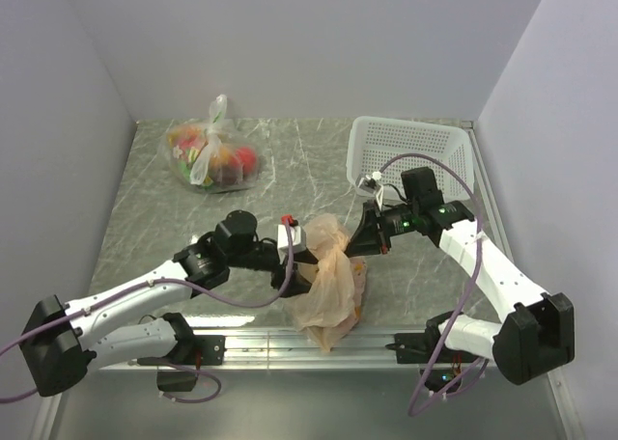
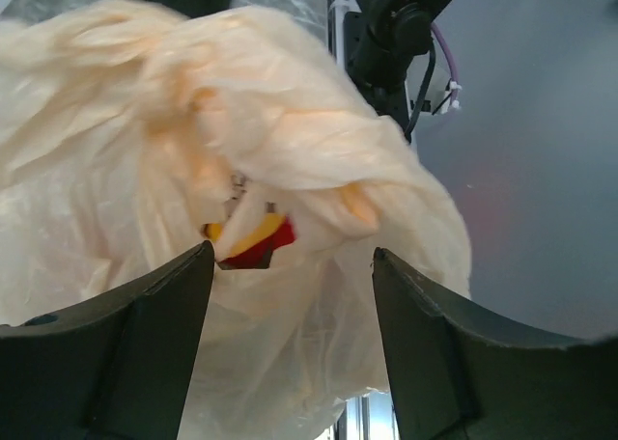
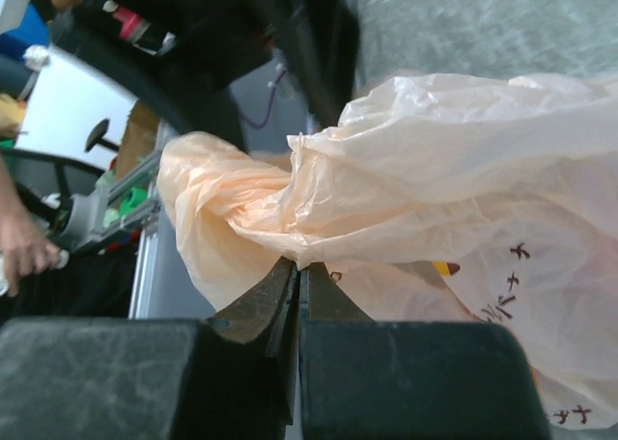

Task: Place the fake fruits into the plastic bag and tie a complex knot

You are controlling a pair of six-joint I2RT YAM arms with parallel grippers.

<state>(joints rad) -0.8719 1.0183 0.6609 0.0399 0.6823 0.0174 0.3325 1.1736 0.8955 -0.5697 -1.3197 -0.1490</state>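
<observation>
One peach-orange plastic bag [image 1: 330, 281] bunched between two claws, low centre of the top view.

Left claw [image 2: 293, 259] wide, its two dark fingers apart along the bottom of the left wrist view, crumpled film just beyond them, nothing gripped. Right claw [image 3: 297, 271] closed tight, two fingers pressed together at lower centre of the right wrist view, pinching one fold of the bag at the tips. Bag held up by its twisted neck above the marbled table [image 1: 280, 170], near its front edge. Fake fruits not countable, with only one red-and-yellow patch [image 2: 256, 245] showing among the folds. One clear bag [image 1: 208, 155] of mixed fruit at upper left, one white basket [image 1: 386, 136] at upper right, both well apart from the peach bag.
</observation>
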